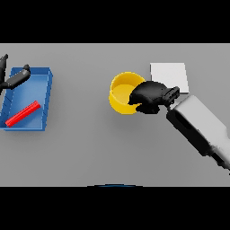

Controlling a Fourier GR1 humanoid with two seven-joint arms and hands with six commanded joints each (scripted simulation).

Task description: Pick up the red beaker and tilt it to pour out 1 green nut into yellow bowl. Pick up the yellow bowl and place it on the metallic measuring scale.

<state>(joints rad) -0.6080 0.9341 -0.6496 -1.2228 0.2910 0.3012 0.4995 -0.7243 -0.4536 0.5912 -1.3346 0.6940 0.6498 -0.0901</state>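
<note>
reaches in from the lower right side, a white and grey right arm [200, 128] laid diagonally over the grey table [90, 143], likely set at that slant to bring the right hand [150, 96] up to the bowl from the side nearest the scale. sits well off to that hand's left, a blue tray [45, 78], holding a red beaker [22, 113] lying flat on its side on the tray floor, slanted, so seemingly out of play for now. looks as though the pouring step is past or skipped, judging by the beaker lying down and untended; no green nut visible anywhere.

rests directly against the right hand's left side, the yellow bowl [121, 92], upright, its inside showing only yellow, with the part nearest the hand hidden by the dark fingers. lies just behind and to the right of the hand, the pale square metallic measuring scale [170, 74], bare on top, close by the bowl but not under it.

curls over the bowl's near-right rim, the right hand, fingers bent round the wall, apparently clamped for a lift toward the scale. hovers at the tray's far corner, the left hand [17, 77], fingers spread and relaxed, holding nothing.
</note>
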